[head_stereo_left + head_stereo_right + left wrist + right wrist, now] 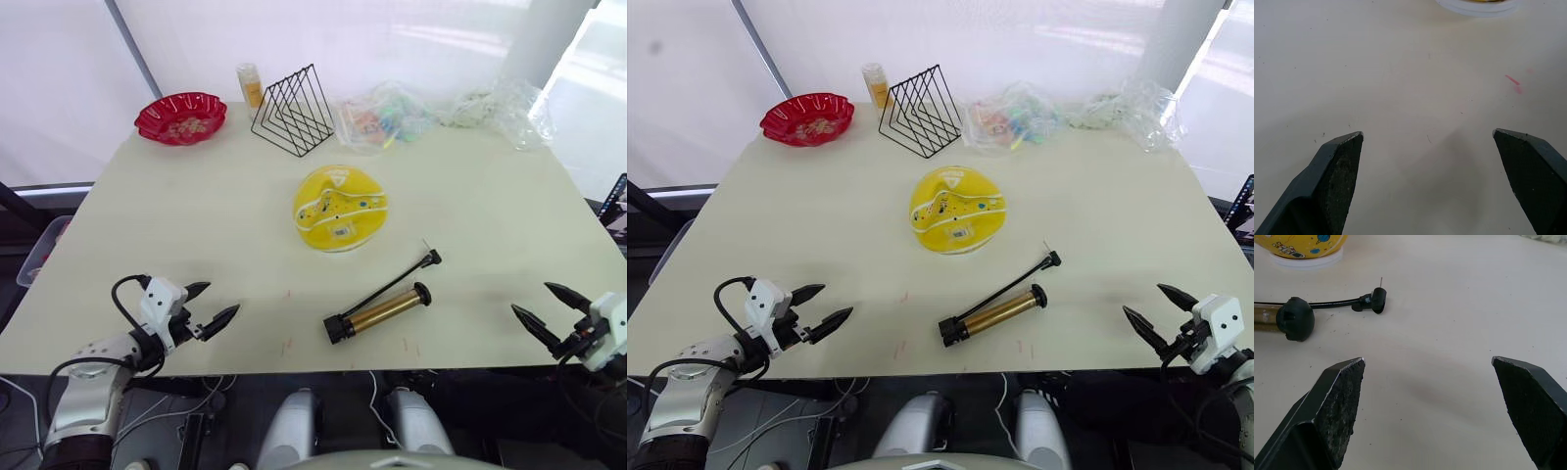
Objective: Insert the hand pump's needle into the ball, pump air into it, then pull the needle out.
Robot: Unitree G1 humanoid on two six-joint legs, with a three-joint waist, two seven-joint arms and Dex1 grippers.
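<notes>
Here my left claw (pixel 208 305) and right claw (pixel 551 306) hover wide open at the frame's lower corners, the hand pump (pixel 378 311) lying between them below the ball (pixel 339 208).

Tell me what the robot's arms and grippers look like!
Each gripper, left and right, has two pointy black fingers like claws, fixed to a white blocky wrist. The left arm is silver-grey, with black cables looping around it.
</notes>
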